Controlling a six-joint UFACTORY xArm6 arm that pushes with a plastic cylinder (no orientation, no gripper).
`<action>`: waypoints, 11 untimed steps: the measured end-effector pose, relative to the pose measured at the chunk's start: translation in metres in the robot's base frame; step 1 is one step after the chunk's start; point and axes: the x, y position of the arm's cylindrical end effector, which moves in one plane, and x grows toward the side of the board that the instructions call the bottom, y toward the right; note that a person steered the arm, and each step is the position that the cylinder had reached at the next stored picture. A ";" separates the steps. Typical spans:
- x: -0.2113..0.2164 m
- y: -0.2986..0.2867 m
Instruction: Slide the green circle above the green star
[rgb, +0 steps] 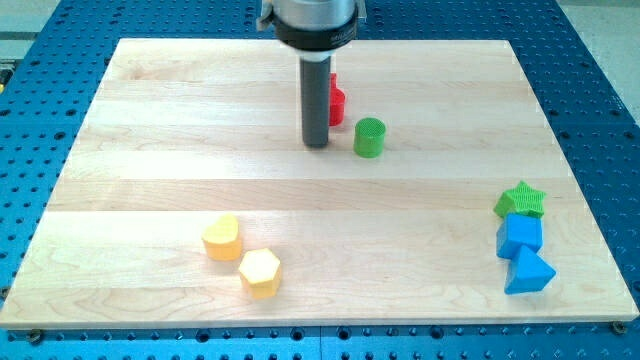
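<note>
The green circle, a short upright cylinder, stands on the wooden board a little above the middle. The green star lies near the view's right edge, well below and to the right of the circle. My tip rests on the board just left of the green circle, a small gap apart. The rod partly hides a red block behind it.
A blue cube-like block touches the green star from below, and a blue triangle lies under that. A yellow heart and a yellow hexagon sit at the lower left. A blue perforated table surrounds the board.
</note>
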 end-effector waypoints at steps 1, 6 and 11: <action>0.013 0.086; 0.073 0.167; 0.052 0.131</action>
